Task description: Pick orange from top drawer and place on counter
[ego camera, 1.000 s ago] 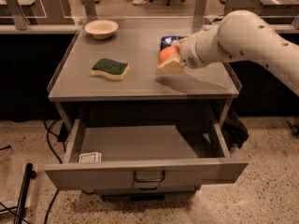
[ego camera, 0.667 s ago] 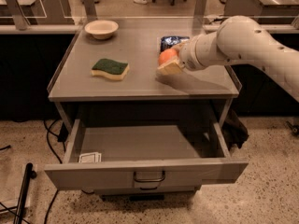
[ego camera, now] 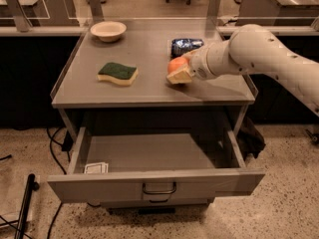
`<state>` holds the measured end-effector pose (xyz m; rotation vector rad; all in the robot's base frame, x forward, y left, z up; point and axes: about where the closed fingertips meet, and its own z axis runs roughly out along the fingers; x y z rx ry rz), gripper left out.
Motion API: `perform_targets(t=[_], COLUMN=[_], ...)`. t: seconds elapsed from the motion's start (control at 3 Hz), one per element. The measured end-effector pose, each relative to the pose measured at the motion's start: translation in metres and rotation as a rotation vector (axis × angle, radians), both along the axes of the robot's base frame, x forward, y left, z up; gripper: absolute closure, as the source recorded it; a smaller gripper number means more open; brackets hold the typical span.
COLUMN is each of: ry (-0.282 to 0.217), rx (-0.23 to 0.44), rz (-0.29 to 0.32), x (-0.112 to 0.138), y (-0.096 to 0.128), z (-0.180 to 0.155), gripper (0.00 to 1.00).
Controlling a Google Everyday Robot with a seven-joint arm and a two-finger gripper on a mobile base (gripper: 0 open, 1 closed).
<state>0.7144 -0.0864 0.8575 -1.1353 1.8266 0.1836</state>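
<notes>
The orange (ego camera: 176, 63) is held at the right part of the counter (ego camera: 144, 54), right at the surface, in front of a dark blue packet. My gripper (ego camera: 178, 71) comes in from the right on the white arm and is shut on the orange, with a pale finger (ego camera: 180, 76) under it. The top drawer (ego camera: 149, 182) is pulled wide open below, its dark handle (ego camera: 159, 188) at the centre of the front panel. There is no fruit in it.
A green-and-yellow sponge (ego camera: 117, 73) lies at the counter's left middle. A white bowl (ego camera: 108, 30) stands at the back left and a blue packet (ego camera: 185, 46) at the back right. A small white card (ego camera: 95, 168) lies in the drawer's front left corner. Cables run on the floor at the left.
My gripper has come down a little and slightly left with the orange, closer to the counter surface. The drawer, sponge and bowl have not moved.
</notes>
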Motion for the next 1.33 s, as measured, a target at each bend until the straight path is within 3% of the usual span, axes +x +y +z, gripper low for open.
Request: perform_targets(t=[0.33, 0.67, 1.33], ry=[0.009, 0.009, 0.009], rx=[0.008, 0.008, 0.008], rz=[-0.002, -0.002, -0.002], x=[-0.0003, -0.0003, -0.0003], y=[0.0004, 0.0004, 0.0005], z=[-0.0046, -0.0047, -0.0047], gripper=[1.00, 0.82, 0.35])
